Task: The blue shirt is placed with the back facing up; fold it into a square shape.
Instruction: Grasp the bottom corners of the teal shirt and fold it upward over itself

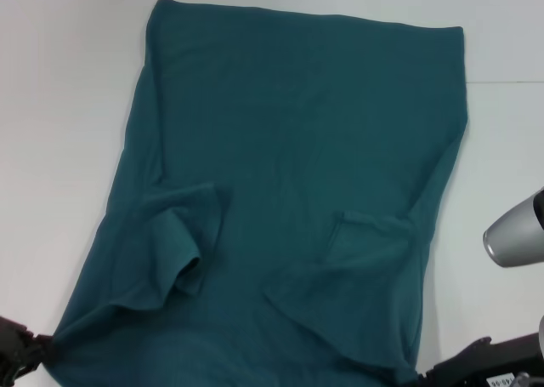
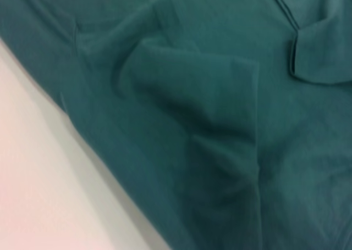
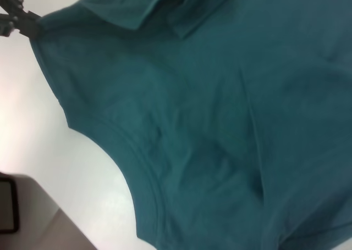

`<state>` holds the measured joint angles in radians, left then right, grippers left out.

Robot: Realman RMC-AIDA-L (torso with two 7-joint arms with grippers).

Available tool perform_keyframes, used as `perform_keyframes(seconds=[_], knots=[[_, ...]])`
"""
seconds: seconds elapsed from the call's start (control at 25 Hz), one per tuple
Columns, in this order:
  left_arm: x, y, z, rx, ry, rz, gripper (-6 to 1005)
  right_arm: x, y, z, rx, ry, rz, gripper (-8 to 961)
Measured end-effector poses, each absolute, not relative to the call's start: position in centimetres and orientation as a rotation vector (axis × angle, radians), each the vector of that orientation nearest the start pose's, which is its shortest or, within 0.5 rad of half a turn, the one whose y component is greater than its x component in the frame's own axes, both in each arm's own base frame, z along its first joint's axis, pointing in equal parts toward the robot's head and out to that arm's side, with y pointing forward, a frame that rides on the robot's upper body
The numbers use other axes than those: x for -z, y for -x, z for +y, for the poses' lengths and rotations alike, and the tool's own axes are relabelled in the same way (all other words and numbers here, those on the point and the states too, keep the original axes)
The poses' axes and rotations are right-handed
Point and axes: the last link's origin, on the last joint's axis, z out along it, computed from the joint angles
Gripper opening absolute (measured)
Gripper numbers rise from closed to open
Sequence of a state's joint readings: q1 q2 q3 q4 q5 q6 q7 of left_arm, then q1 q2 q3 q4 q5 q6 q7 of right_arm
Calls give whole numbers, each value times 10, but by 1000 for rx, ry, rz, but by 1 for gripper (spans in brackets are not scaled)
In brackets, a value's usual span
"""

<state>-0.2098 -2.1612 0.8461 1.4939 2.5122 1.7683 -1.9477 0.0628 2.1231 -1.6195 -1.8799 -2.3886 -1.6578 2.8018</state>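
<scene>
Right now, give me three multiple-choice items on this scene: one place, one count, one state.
1. Where is the left gripper?
A. at the shirt's near left corner
B. at its far edge
C. over its middle

2. How many sleeves lie folded onto the shirt?
A. none
B. one
C. two

3. The shirt is:
A. folded square
B. spread long, not yet square
C. balled up

Key:
1 A: it pinches that corner; the right gripper sits by the near right corner.
2 C: the left sleeve and right sleeve both lie on the body.
3 B: its full length is still spread out.
</scene>
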Motion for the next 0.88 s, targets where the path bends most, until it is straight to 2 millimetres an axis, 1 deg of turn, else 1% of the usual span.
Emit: perform_keyframes(seconds=[0.12, 0.32, 0.44, 0.56, 0.8, 0.84, 0.88], knots=[[-68, 297, 259, -209, 2612, -1010, 50, 5, -180, 231, 222, 2609, 1254, 17], [-66, 283, 276, -185, 2637, -967, 50, -9, -180, 247, 169, 2568, 1211, 16], [-64, 272, 290, -170, 2653, -941, 50, -19, -179, 259, 130, 2541, 1190, 16], [-62, 261, 307, -157, 2672, -907, 49, -28, -176, 272, 92, 2516, 1161, 16], [-60, 236, 348, -127, 2674, -844, 50, -38, -176, 310, 25, 2481, 1133, 16], [-59, 231, 356, -120, 2669, -832, 50, -39, -176, 318, 14, 2477, 1127, 16], [-59, 226, 365, -112, 2660, -812, 50, -41, -177, 330, -6, 2467, 1120, 16]])
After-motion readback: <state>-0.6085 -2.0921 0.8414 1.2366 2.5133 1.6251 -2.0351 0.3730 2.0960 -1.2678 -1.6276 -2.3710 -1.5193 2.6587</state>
